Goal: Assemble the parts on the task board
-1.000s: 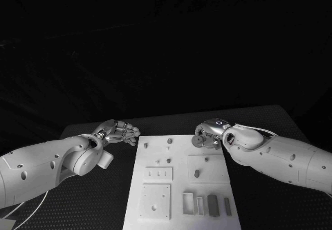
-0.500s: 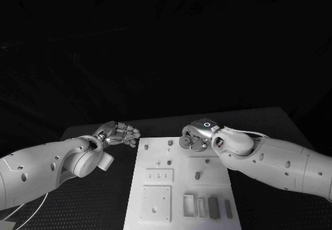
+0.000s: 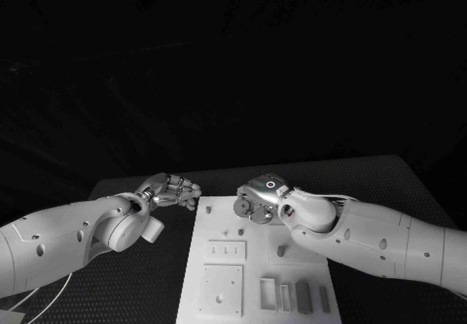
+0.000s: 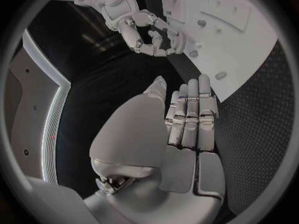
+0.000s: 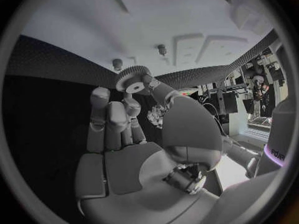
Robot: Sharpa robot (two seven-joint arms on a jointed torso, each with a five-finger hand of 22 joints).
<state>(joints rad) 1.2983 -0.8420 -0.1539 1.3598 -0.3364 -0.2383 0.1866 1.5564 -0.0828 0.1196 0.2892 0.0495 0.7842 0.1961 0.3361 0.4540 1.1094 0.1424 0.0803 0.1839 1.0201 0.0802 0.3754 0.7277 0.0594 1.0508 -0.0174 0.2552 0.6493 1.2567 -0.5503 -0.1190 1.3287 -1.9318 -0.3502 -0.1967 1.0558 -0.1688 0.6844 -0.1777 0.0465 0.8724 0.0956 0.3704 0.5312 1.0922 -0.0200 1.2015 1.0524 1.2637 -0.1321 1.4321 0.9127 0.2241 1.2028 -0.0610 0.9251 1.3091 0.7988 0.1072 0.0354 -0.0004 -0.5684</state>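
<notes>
The white task board (image 3: 255, 266) lies lengthwise in the middle of the table. My right hand (image 3: 262, 194) hovers over its far end and pinches a small toothed gear (image 3: 256, 209) between thumb and finger. In the right wrist view the gear (image 5: 132, 79) hangs just off two short pegs (image 5: 117, 63) that stand in the board (image 5: 187, 15). My left hand (image 3: 171, 191) rests beside the board's far left corner with its fingers curled in, holding nothing. The left wrist view has its fingers (image 4: 190, 115) lying close together, with the right hand (image 4: 144, 31) beyond them at the board's edge (image 4: 249, 59).
At the board's near end stand two grey blocks (image 3: 303, 295) and two white frame-shaped pieces (image 3: 266, 293). Two raised square plates (image 3: 221, 289) (image 3: 226, 250) sit on its left half. Black table (image 3: 389, 182) surrounds the board.
My right hand has carried the gear leftward across the board's far end. The left hand has stayed curled beside the corner.
</notes>
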